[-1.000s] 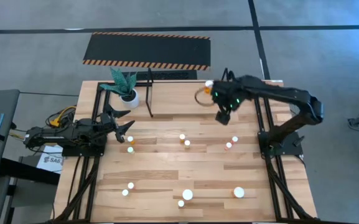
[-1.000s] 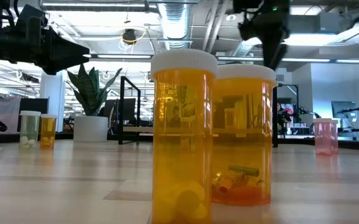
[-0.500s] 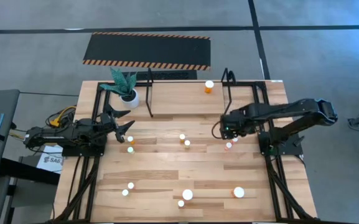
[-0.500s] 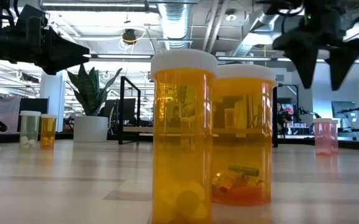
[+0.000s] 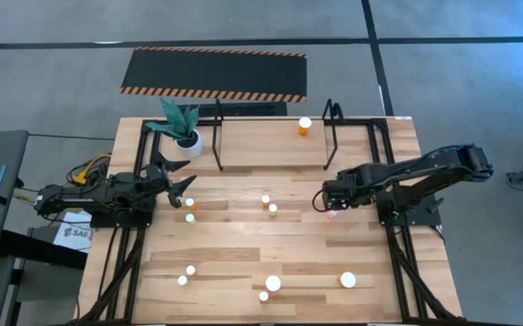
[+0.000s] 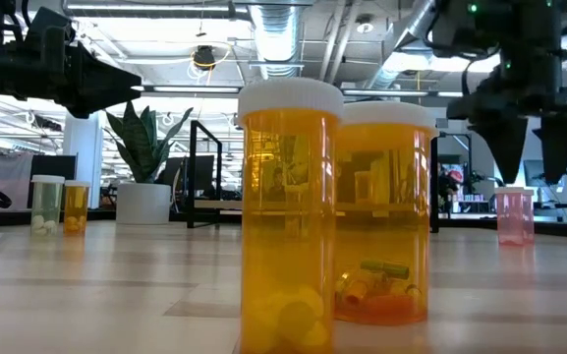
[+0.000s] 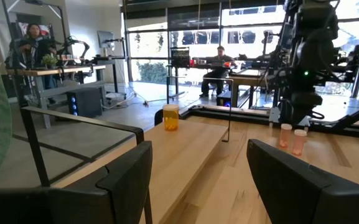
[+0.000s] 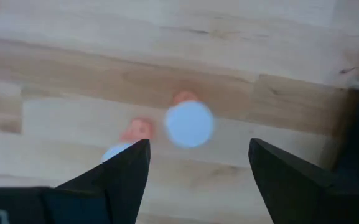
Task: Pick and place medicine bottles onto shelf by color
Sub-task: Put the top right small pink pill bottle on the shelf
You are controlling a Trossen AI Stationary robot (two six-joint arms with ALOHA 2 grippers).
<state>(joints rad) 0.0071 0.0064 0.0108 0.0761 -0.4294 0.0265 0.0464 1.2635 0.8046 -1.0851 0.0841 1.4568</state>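
My right gripper point(image 5: 332, 201) is open and empty, pointing down just above two reddish bottles with white caps point(image 5: 335, 212) at the table's right. In the right wrist view one cap point(image 8: 190, 123) shows between my fingers and the other bottle point(image 8: 128, 138) beside one finger. In the low view my right gripper point(image 6: 536, 162) hangs over the pink bottles point(image 6: 514, 214). An orange bottle point(image 5: 305, 126) stands on the shelf point(image 5: 332, 127) at the far side. My left gripper point(image 5: 181, 186) waits open at the left, near two bottles point(image 5: 189, 210).
Two bottles point(image 5: 269, 204) stand mid-table and several more point(image 5: 273, 283) near the front edge. A white plant pot point(image 5: 188, 140) stands at the far left by the shelf's left upright point(image 5: 218, 136). A hazard-striped mat point(image 5: 214, 74) lies beyond the table.
My right gripper has gone from beside the shelf toward the table's near edge and down, and now hangs over the two reddish bottles. The orange bottle stays standing on the shelf.
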